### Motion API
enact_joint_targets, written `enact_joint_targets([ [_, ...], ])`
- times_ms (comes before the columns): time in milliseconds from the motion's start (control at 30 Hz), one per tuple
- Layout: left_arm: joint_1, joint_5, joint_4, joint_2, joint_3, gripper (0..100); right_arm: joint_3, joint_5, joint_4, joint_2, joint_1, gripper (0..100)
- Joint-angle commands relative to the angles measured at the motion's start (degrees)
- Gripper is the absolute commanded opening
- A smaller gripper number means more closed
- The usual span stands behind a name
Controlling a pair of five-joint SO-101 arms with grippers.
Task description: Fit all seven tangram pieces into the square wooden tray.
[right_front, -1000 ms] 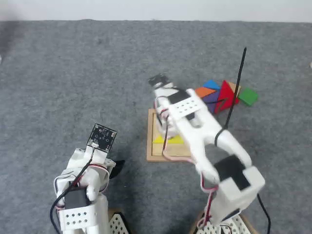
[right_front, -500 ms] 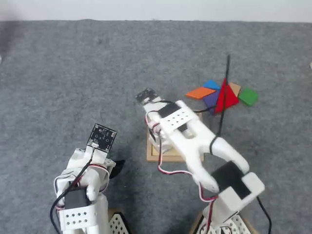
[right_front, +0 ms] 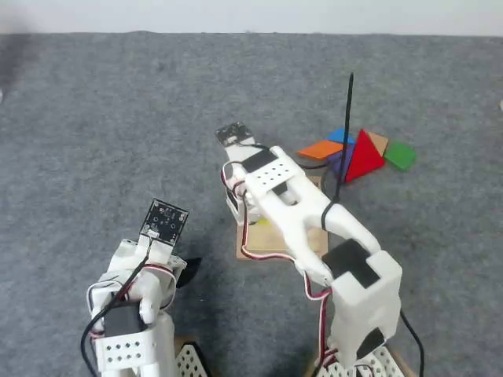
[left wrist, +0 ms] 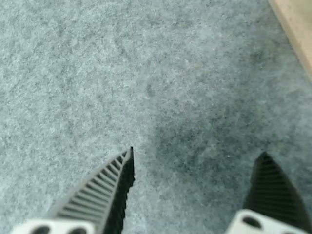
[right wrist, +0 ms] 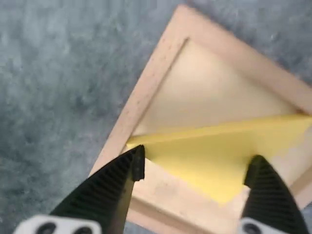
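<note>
Right gripper (right wrist: 197, 161), jaws apart and empty, hangs over the square wooden tray (right wrist: 146, 92) containing the yellow triangle (right wrist: 214, 146). Seat that piece flush in a corner before fetching the coloured pieces (right_front: 354, 153) at the tray's 2 o'clock. Left gripper (left wrist: 197, 152): jaws spread, over grey carpet (left wrist: 146, 73)

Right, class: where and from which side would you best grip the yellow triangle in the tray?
Probably from above, at the corner that seems to ride up on the tray rim. The yellow triangle lies tilted there, so its long edge stands clear of the floor to be pinched.
</note>
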Motion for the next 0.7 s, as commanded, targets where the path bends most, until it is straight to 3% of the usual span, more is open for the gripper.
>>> enact_joint_targets([
  [0, 0.0, -0.5, 0.4, -0.7, -1.3, 37, -1.1, -0.7, -0.9, 1.7, 1.3, 34.2],
  [400, 0.0, -0.5, 0.4, -0.7, -1.3, 37, -2.4, -4.4, -2.8, 2.9, 8.2, 28.5],
  [667, 0.0, -0.5, 0.4, -0.7, -1.3, 37, -5.9, -4.8, -5.1, 2.9, 8.2, 28.7],
])
